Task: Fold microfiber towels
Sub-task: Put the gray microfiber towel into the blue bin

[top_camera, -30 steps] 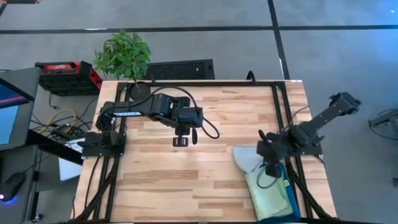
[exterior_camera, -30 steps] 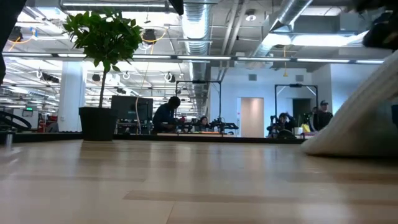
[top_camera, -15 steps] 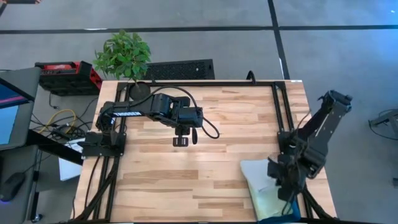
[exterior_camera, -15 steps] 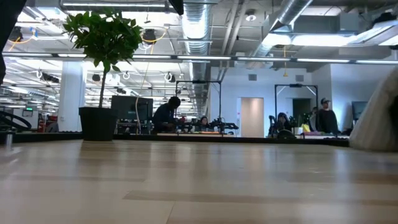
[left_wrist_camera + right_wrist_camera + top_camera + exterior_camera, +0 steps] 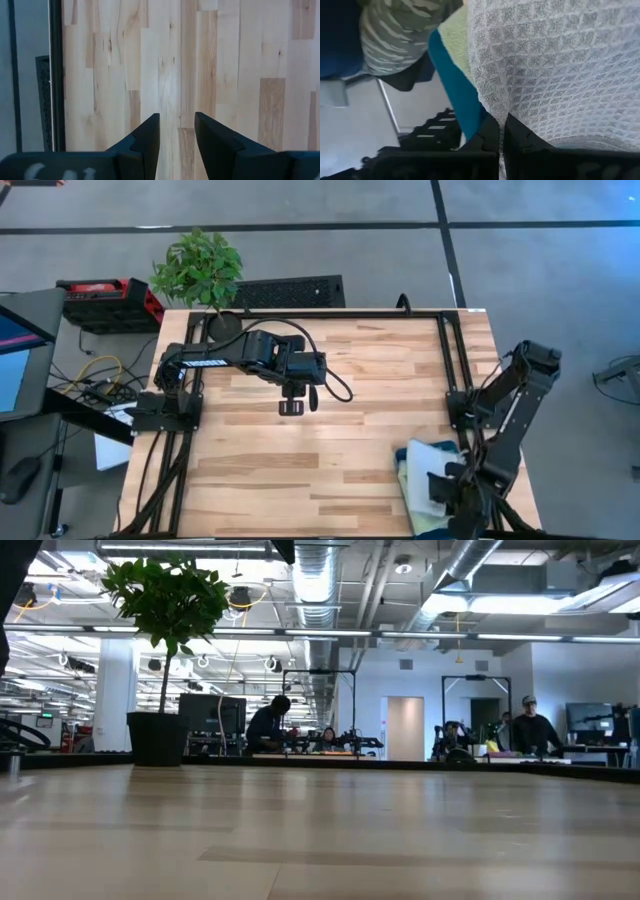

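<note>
You have barely started: the butcher-block table point(image 5: 330, 470) shows no folded cloth, the microfiber towels point(image 5: 420, 480) sit stacked flat at the teal bin point(image 5: 452, 85), the right gripper point(image 5: 502, 131) pinches a pale waffle-weave towel point(image 5: 560, 65), the left gripper point(image 5: 177, 131) hangs narrowly parted, holding nothing

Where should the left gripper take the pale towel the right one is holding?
Probably its free corner facing the table middle. The pale towel is held in the shut right gripper near the table's right edge, so the open left gripper can reach it from the middle side.
</note>
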